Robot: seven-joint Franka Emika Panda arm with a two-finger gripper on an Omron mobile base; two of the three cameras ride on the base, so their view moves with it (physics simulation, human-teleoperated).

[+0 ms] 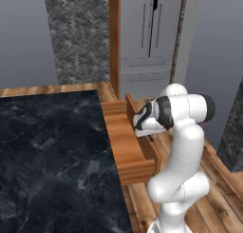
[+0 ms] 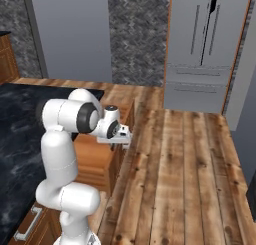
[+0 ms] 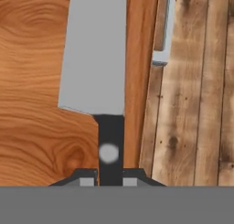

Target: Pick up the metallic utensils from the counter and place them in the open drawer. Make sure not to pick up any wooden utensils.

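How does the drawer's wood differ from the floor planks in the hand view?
The open drawer floor is smooth, warm reddish-brown wood with swirling grain; the floor planks are duller and greyer, with dark knots and straight seams. The drawer's side board runs as one unbroken strip, while the floor is split into separate boards. The knife, held by its dark handle in the pincer, hangs over the drawer, not the planks. Both are wood.

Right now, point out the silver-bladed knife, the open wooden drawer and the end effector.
Silver-bladed knife with dark handle (image 3: pixel 93 58): hand view, flat of blade.
Open reddish-brown wooden drawer (image 1: pixel 142 168): left base view, front board.
End effector (image 3: pixel 109 179): hand view, between fingertips clamping the handle.
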